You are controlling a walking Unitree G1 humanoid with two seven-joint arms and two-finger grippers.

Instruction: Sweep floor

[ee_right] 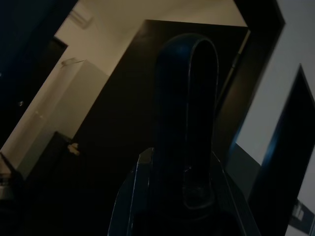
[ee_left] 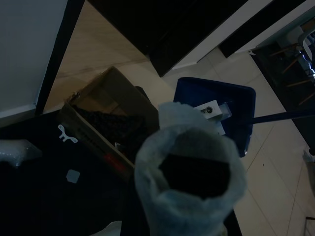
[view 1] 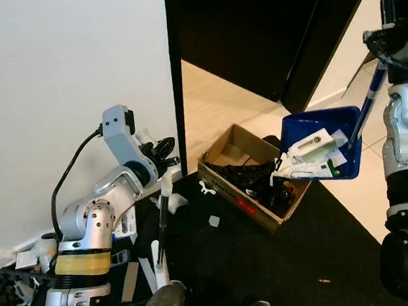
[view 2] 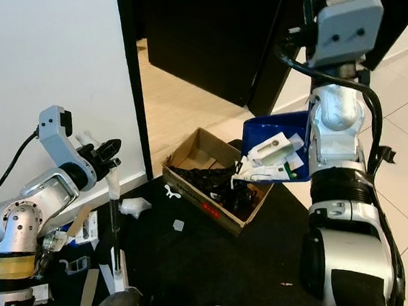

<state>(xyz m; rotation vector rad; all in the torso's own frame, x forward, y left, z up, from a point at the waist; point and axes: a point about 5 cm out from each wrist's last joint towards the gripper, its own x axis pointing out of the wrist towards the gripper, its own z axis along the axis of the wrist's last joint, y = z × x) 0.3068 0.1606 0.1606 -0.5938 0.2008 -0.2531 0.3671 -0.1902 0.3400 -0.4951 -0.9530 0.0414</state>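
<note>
While the blue dustpan [view 1: 321, 139] hangs tilted over the cardboard box [view 1: 254, 174], spilling white scraps, the right gripper [view 1: 389, 30] is clamped on its blue handle [ee_right: 187, 123], fingers pressed around it. The left gripper [view 1: 162, 151] pinches the white broom handle [ee_left: 189, 172], standing upright on the black mat [view 1: 251, 259]. The left wrist view alone shows the handle's hollow tip.

Blue dustpan [view 1: 321, 139] with white scraps above a brown cardboard box [view 1: 252, 173] of black debris, on a black mat [view 1: 309, 257]
</note>
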